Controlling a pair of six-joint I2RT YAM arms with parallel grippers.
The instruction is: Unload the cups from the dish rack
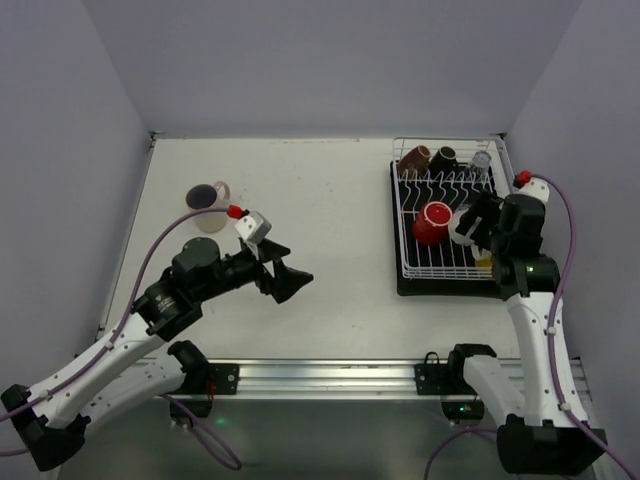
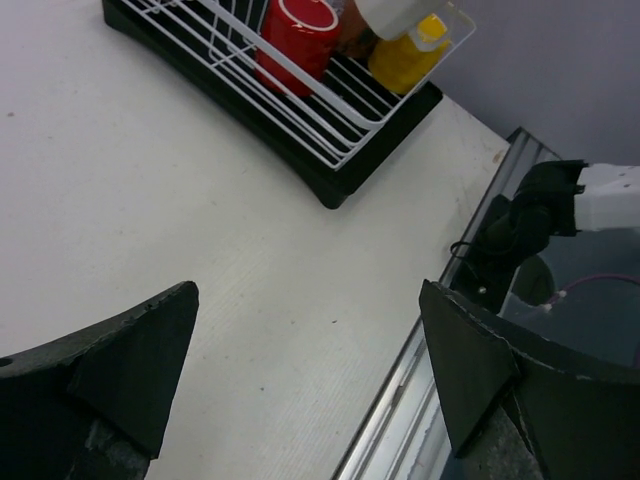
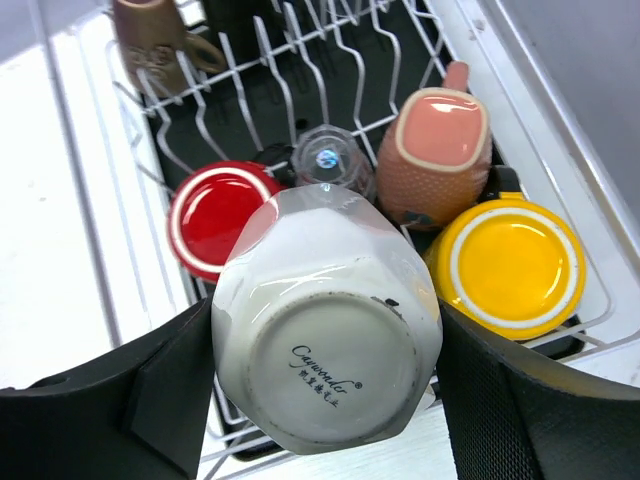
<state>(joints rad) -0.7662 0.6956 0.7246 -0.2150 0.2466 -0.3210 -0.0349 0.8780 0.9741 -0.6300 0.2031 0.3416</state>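
Observation:
The white wire dish rack (image 1: 402, 230) stands on a black tray at the table's right. My right gripper (image 1: 476, 226) is shut on a white mug (image 3: 330, 340), held bottom toward the camera just above the rack's near end. Under it in the rack are a red mug (image 3: 215, 215), a yellow mug (image 3: 510, 265), a salmon-brown mug (image 3: 440, 150) and a clear glass (image 3: 330, 160). A brown mug (image 1: 416, 157), a black mug (image 1: 443, 157) and another glass (image 1: 481, 159) sit at the far end. My left gripper (image 1: 290, 283) is open and empty over the table's middle.
A pale mug with purple inside (image 1: 208, 200) stands upright on the table at the far left. The metal rail (image 1: 330, 372) runs along the table's near edge. Grey walls close in the left, back and right sides.

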